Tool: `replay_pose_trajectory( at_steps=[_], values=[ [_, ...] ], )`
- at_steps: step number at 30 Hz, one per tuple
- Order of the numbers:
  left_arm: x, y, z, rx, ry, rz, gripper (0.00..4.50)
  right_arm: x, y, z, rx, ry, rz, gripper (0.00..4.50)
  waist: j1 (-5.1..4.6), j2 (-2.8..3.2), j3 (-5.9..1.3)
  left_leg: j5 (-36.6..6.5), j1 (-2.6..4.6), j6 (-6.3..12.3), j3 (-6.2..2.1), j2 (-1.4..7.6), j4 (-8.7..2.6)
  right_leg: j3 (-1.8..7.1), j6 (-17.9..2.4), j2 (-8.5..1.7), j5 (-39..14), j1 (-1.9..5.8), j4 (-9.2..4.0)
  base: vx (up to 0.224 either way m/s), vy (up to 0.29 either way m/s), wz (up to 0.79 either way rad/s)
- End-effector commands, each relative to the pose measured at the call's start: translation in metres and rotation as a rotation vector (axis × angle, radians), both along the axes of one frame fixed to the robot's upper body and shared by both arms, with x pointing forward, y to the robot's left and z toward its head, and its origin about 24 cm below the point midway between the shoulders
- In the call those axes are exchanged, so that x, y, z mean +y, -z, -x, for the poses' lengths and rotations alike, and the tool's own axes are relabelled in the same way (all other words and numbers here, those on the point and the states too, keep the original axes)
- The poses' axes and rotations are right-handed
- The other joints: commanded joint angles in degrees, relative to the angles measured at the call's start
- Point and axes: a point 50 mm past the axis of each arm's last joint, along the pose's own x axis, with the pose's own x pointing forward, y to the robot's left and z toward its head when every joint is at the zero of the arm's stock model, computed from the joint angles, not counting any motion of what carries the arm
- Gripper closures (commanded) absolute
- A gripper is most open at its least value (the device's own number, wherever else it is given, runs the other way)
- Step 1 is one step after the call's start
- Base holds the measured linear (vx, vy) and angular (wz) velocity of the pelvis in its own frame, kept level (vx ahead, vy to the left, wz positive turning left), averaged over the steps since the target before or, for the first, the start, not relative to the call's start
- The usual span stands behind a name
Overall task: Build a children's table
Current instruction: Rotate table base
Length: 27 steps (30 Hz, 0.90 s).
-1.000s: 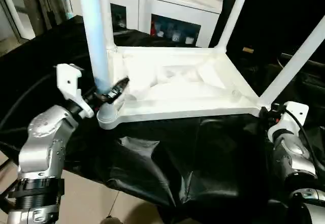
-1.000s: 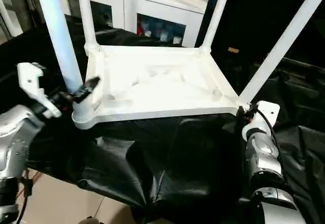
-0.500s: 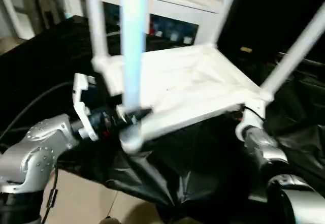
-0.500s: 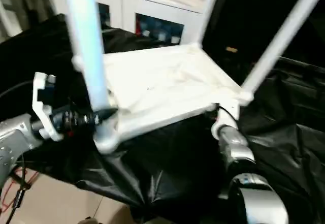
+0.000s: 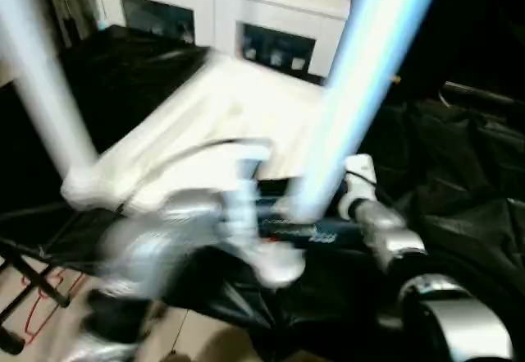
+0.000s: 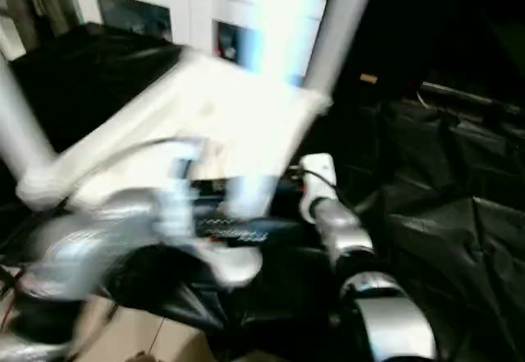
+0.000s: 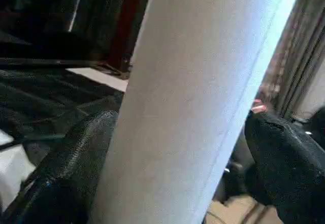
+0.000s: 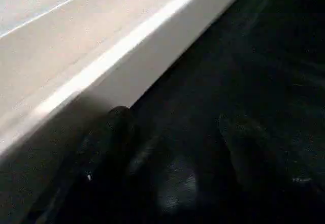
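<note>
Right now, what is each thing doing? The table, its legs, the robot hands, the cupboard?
tabletop: upside down, tilted over the black cloth.
leg: gripped between the left gripper fingers.
corner leg: standing in its socket.
right gripper: against the tabletop's edge; open or shut unclear.
cabinet: doors closed.

White tabletop [image 5: 205, 124] upside down, tilted on black cloth, white tube legs [image 5: 373, 75] sticking up, blurred.

The tabletop [image 5: 213, 124] lies on the cloth [image 5: 459, 173], before the cabinet [image 5: 205, 9].
</note>
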Motion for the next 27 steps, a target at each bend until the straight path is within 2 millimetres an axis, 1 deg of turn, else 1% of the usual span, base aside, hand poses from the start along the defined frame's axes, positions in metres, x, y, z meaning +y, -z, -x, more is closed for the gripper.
replay_pose_trajectory(
  at_steps=[1, 2, 3, 4, 5, 6, 7, 8, 9, 10, 11, 12, 13, 14, 15, 16, 17, 18, 19, 21, 22, 23, 24, 25, 26, 27],
  values=[
    [-0.01, 0.003, -0.006, -0.04, -0.033, -0.038, 0.07, 0.006, -0.007, -0.004, -0.02, -0.048, 0.002, 1.35, 0.37, 0.61, -3.63, -11.0, 0.02, -2.04, 0.87, -0.77, -3.78, 2.38, -8.2, -2.67, -7.2, 3.13, -4.37, 0.0, 0.0, 0.0],
    [-0.017, 0.005, -0.013, -0.059, -0.074, -0.06, 0.07, 0.003, -0.006, -0.004, -0.021, -0.043, 0.011, 1.35, 0.44, 0.89, -3.6, -11.2, 0.02, -1.96, 0.84, -0.77, -3.86, 2.33, -8.0, -2.61, -7.5, 3.11, -4.54, 0.0, 0.0, 0.0],
    [-0.019, 0.006, -0.018, -0.067, -0.107, -0.077, 0.07, 0.0, -0.006, -0.004, -0.024, -0.031, 0.018, 1.35, 0.47, 0.74, -3.68, -11.2, 0.19, -1.88, 0.87, -0.73, -3.76, 2.36, -8.0, -2.53, -6.8, 3.03, -4.53, 0.0, 0.0, 0.0],
    [-0.02, 0.007, -0.021, -0.072, -0.13, -0.091, 0.07, -0.002, -0.006, -0.004, -0.026, -0.023, 0.022, 1.35, 0.58, 0.7, -3.74, -10.8, 0.11, -1.84, 0.78, -0.75, -3.78, 2.32, -8.3, -2.6, -6.0, 3.2, -4.38, 0.0, 0.0, 0.0],
    [-0.019, 0.008, -0.025, -0.085, -0.162, -0.112, 0.07, -0.005, -0.006, -0.004, -0.028, -0.01, 0.026, 1.35, 0.59, 0.66, -3.78, -10.6, 0.13, -1.78, 0.81, -0.76, -3.73, 2.32, -8.4, -2.61, -5.5, 3.21, -4.29, 0.0, 0.0, 0.0],
    [-0.018, 0.009, -0.028, -0.093, -0.18, -0.124, 0.07, -0.007, -0.006, -0.004, -0.029, -0.002, 0.027, 1.35, 0.58, 0.98, -3.78, -10.4, 0.14, -1.73, 0.75, -0.73, -3.77, 2.28, -8.7, -2.58, -4.7, 3.21, -4.3, 0.0, 0.0, 0.0],
    [-0.015, 0.011, -0.031, -0.096, -0.201, -0.137, 0.07, -0.009, -0.006, -0.004, -0.031, 0.01, 0.03, 1.35, 0.6, 0.83, -3.83, -10.1, 0.09, -1.68, 0.74, -0.8, -3.73, 2.24, -9.0, -2.54, -4.1, 3.32, -4.14, 0.0, 0.0, 0.0],
    [-0.012, 0.012, -0.033, -0.096, -0.212, -0.145, 0.07, -0.012, -0.006, -0.004, -0.032, 0.024, 0.032, 1.35, 0.6, 0.83, -3.83, -10.1, 0.09, -1.68, 0.74, -0.8, -3.73, 2.24, -9.0, -2.54, -4.1, 3.32, -4.14, 0.0, 0.0, 0.0],
    [-0.009, 0.014, -0.035, -0.104, -0.223, -0.157, 0.07, -0.015, -0.006, -0.004, -0.033, 0.036, 0.033, 1.35, 0.71, 1.02, -3.88, -9.4, 0.13, -1.65, 0.75, -0.81, -3.67, 2.24, -9.4, -2.61, -3.1, 3.35, -3.98, 0.0, 0.0, 0.0],
    [-0.001, 0.017, -0.035, -0.113, -0.229, -0.175, 0.07, -0.018, -0.005, -0.003, -0.033, 0.051, 0.035, 1.35, 0.69, 0.99, -3.84, -9.6, 0.14, -1.64, 0.78, -0.79, -3.7, 2.23, -9.6, -2.59, -3.1, 3.3, -4.04, 0.0, 0.0, 0.0],
    [0.003, 0.019, -0.036, -0.118, -0.232, -0.187, 0.07, -0.02, -0.005, -0.003, -0.034, 0.059, 0.036, 1.35, 0.63, 0.92, -3.78, -10.1, 0.14, -1.62, 0.78, -0.8, -3.75, 2.2, -9.6, -2.56, -3.6, 3.28, -4.08, 0.0, 0.0, 0.0],
    [0.006, 0.02, -0.035, -0.122, -0.234, -0.195, 0.07, -0.021, -0.004, -0.002, -0.034, 0.064, 0.036, 1.35, 0.53, 0.94, -3.71, -11.0, 0.09, -1.78, 0.75, -0.81, -3.8, 2.16, -9.4, -2.61, -5.3, 3.28, -4.2, 0.0, 0.0, 0.0],
    [0.01, 0.021, -0.035, -0.124, -0.238, -0.198, 0.07, -0.023, -0.004, -0.002, -0.034, 0.068, 0.037, 1.35, 0.5, 0.68, -3.64, -11.5, 0.1, -1.79, 0.79, -0.8, -3.81, 2.17, -9.2, -2.62, -6.2, 3.22, -4.33, 0.0, 0.0, 0.0],
    [0.013, 0.022, -0.034, -0.123, -0.244, -0.195, 0.07, -0.024, -0.004, -0.001, -0.036, 0.073, 0.039, 1.35, 0.52, 0.85, -3.63, -12.0, 0.15, -1.94, 0.72, -0.72, -3.86, 2.17, -9.1, -2.71, -7.4, 3.18, -4.36, 0.0, 0.0, 0.0],
    [0.017, 0.022, -0.033, -0.119, -0.25, -0.193, 0.07, -0.025, -0.004, -0.001, -0.037, 0.077, 0.037, 1.35, 0.49, 0.89, -3.6, -12.4, 0.13, -2.07, 0.71, -0.69, -3.86, 2.2, -9.0, -2.75, -8.1, 3.12, -4.41, 0.0, 0.0, 0.0],
    [0.029, 0.024, -0.03, -0.114, -0.286, -0.202, 0.07, -0.027, -0.005, 0.0, -0.045, 0.073, 0.03, 1.35, 0.43, 0.86, -3.55, -12.9, 0.13, -2.15, 0.65, -0.61, -3.96, 2.17, -8.9, -2.78, -8.7, 3.07, -4.46, 0.0, 0.0, 0.0],
    [0.033, 0.025, -0.029, -0.114, -0.3, -0.205, 0.07, -0.027, -0.005, 0.0, -0.049, 0.069, 0.027, 1.35, 0.46, 0.91, -3.61, -13.2, 0.15, -2.17, 0.63, -0.56, -3.94, 2.16, -8.9, -2.8, -8.8, 3.08, -4.4, 0.0, 0.0, 0.0],
    [0.041, 0.025, -0.028, -0.115, -0.329, -0.214, 0.07, -0.029, -0.007, 0.0, -0.057, 0.059, 0.024, 1.35, 0.34, 0.95, -3.49, -13.5, 0.06, -2.06, 0.56, -0.51, -4.06, 2.12, -8.6, -2.75, -9.3, 3.07, -4.48, 0.0, 0.0, 0.0],
    [0.054, 0.026, -0.026, -0.116, -0.385, -0.226, 0.07, -0.031, -0.01, 0.0, -0.076, 0.033, 0.028, 1.35, 0.42, 1.06, -3.43, -14.2, 0.38, -2.01, 0.69, -0.53, -4.0, 2.16, -8.6, -2.64, -10.0, 2.75, -4.61, 0.0, 0.0, 0.0],
    [0.067, 0.026, -0.023, -0.121, -0.428, -0.235, 0.07, -0.034, -0.015, 0.0, -0.098, 0.006, 0.027, 1.35, 0.37, 1.16, -3.33, -14.8, 0.23, -2.0, 0.58, -0.48, -4.15, 2.13, -8.4, -2.6, -10.6, 2.83, -4.69, 0.0, 0.0, 0.0],
    [0.072, 0.026, -0.021, -0.119, -0.44, -0.237, 0.07, -0.035, -0.017, 0.0, -0.108, -0.009, 0.021, 1.35, 0.35, 1.16, -3.38, -15.0, 0.27, -2.0, 0.57, -0.48, -4.09, 2.12, -8.5, -2.59, -10.6, 2.82, -4.6, 0.0, 0.0, 0.0],
    [0.085, 0.025, -0.014, -0.112, -0.465, -0.241, 0.07, -0.037, -0.022, 0.001, -0.132, -0.057, 0.001, 1.35, 0.42, 1.22, -3.34, -15.3, 0.31, -1.8, 0.6, -0.51, -4.07, 2.15, -8.5, -2.55, -10.7, 2.79, -4.64, 0.0, 0.0, 0.0],
    [0.089, 0.024, -0.012, -0.111, -0.471, -0.243, 0.07, -0.038, -0.024, 0.001, -0.139, -0.073, -0.005, 1.35, 0.33, 1.24, -3.37, -15.1, 0.2, -1.66, 0.53, -0.45, -4.08, 2.16, -8.5, -2.53, -10.1, 2.89, -4.51, 0.0, 0.0, 0.0],
    [0.098, 0.024, -0.007, -0.101, -0.483, -0.254, 0.07, -0.039, -0.029, 0.002, -0.161, -0.117, -0.018, 1.35, 0.4, 1.29, -3.23, -14.9, 0.41, -1.39, 0.63, -0.54, -4.13, 2.13, -8.5, -2.28, -10.3, 2.56, -4.76, 0.0, 0.0, 0.0],
    [0.113, 0.024, 0.0, -0.088, -0.51, -0.289, 0.07, -0.041, -0.036, 0.005, -0.193, -0.189, -0.032, 1.35, 0.46, 1.36, -3.27, -15.1, 0.47, -1.29, 0.63, -0.52, -4.09, 2.13, -8.7, -2.3, -10.1, 2.61, -4.64, 0.0, 0.0, 0.0],
    [0.122, 0.025, 0.004, -0.072, -0.524, -0.309, 0.07, -0.041, -0.042, 0.007, -0.217, -0.225, -0.049, 1.35, 0.5, 1.44, -3.22, -14.8, 0.23, -0.6, 0.55, -0.43, -4.18, 2.15, -8.9, -2.24, -8.9, 2.76, -4.58, 0.0, 0.0, 0.0]
  ],
)
